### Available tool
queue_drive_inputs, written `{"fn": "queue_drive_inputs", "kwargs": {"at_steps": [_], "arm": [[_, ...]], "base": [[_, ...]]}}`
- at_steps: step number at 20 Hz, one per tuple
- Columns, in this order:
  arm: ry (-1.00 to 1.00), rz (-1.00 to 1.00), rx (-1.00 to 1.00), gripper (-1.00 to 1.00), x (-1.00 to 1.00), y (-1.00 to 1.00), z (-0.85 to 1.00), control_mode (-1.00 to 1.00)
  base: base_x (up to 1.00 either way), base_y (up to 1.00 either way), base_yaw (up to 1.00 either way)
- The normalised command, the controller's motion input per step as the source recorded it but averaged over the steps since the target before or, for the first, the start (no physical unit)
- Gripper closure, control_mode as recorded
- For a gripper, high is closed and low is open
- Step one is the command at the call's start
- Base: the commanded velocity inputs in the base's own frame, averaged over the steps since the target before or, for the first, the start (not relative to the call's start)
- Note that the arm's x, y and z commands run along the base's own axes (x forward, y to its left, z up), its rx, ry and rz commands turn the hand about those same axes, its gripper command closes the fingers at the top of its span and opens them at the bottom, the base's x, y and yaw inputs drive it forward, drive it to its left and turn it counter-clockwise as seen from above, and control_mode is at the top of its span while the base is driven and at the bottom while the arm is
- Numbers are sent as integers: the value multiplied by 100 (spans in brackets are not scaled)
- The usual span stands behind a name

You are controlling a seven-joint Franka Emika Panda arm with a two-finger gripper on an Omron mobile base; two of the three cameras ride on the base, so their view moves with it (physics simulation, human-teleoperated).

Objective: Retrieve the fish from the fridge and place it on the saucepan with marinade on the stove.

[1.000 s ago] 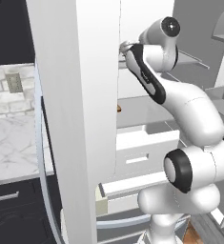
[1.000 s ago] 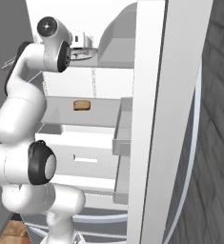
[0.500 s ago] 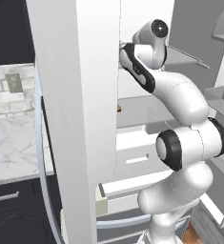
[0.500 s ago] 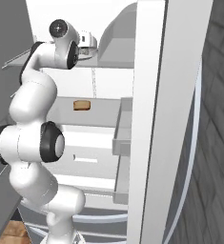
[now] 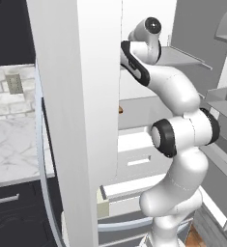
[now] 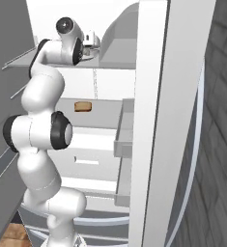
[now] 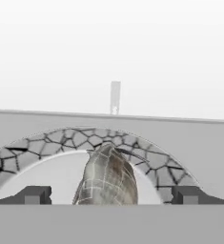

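Observation:
The fridge (image 5: pixel 76 120) stands open, and my arm reaches up onto its upper shelf (image 5: pixel 182 57). In the hand view the fish (image 7: pixel 107 177), pale silvery-grey and scaly, lies on a plate with a cracked grey rim (image 7: pixel 46 142). My gripper (image 7: pixel 111 195) is open and level with the fish. One dark fingertip (image 7: pixel 32 194) shows on each side of the fish, well clear of it. In the right base view my hand (image 6: pixel 89 41) sits at the upper shelf. The saucepan, the marinade and the stove are out of view.
A small brown item (image 6: pixel 83 106) lies on the lower fridge shelf. White drawers (image 6: pixel 91 154) sit below it. Door bins (image 5: pixel 223 99) jut out on the right. The open door (image 6: pixel 158 120) stands close to the arm. A marble counter (image 5: pixel 13 144) lies left.
The arm has straightened upward and pushed the hand deeper onto the upper shelf. The jaws have stayed open.

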Motion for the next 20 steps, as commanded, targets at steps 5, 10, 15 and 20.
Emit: {"fn": "queue_drive_inputs", "kwargs": {"at_steps": [5, 10, 15, 20], "arm": [[1, 0, -1, -100, 33, 12, -15, -100], [0, 0, -2, -100, 11, 3, -26, -100], [0, 0, 0, -100, 0, 0, -14, -100], [0, 0, 0, 100, 0, 0, -2, -100]], "base": [[0, 0, 0], [0, 0, 0], [0, 0, 0], [0, 0, 0]]}}
